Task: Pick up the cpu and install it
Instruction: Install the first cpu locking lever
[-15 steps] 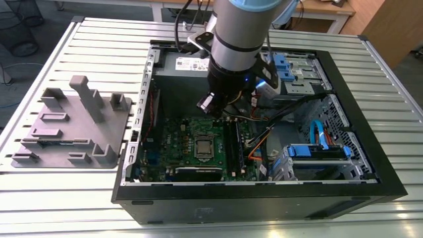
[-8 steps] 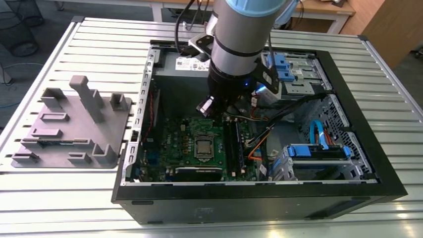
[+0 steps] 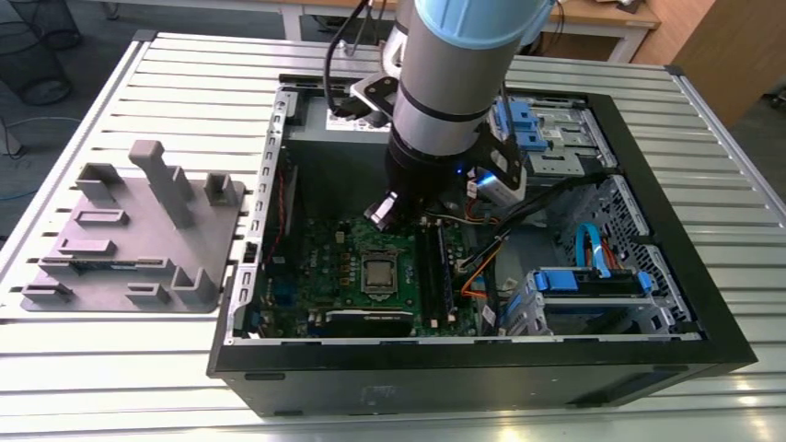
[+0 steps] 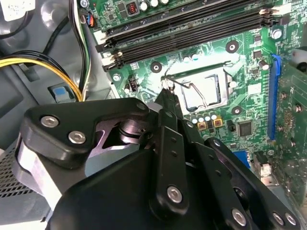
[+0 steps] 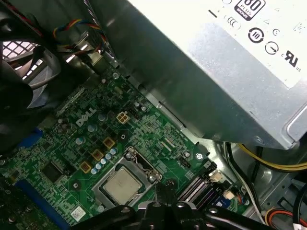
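Cpu (image 5: 122,184) apparently seated in socket (image 5: 144,165).

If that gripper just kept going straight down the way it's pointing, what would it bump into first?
Probably the green motherboard, right at the edge of the socket where the cpu sits. The gripper tip looks close above that edge, though depth is hard to judge.

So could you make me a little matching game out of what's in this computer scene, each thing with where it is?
Things:
1. cpu
2. tool
3. grey holder tray
4. power supply

Places:
a. on the slatted table, outside the case, at the exterior view's left
b. low over the green board, close to the socket
c. big metal box inside the case, beside the board
d. lying in the socket

Pairs: 1-d, 2-b, 3-a, 4-c
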Controlling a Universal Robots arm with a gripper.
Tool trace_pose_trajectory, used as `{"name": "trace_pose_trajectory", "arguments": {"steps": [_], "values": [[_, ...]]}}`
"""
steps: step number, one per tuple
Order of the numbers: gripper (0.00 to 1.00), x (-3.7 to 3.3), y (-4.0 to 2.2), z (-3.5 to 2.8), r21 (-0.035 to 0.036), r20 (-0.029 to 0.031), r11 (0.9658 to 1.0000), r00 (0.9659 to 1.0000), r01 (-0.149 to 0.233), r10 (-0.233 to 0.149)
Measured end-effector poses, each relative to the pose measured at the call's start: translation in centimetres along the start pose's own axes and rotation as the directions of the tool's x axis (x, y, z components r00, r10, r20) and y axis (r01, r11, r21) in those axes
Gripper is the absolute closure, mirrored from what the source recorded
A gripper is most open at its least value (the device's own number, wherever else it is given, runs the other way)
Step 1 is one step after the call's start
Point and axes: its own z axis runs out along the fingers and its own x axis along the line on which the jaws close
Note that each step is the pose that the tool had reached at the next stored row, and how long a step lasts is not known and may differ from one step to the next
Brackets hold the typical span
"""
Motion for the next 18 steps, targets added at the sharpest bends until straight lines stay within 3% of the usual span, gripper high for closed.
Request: {"name": "trace_pose_trajectory", "arguments": {"steps": [8,18], "values": [[0.89,0.03,0.00,0.01,0.0000,0.0002,1.0000,1.0000,-0.002,0.002],[0.89,0.41,-0.42,0.11,0.0010,0.0067,0.9971,0.9971,-0.076,0.076]]}}
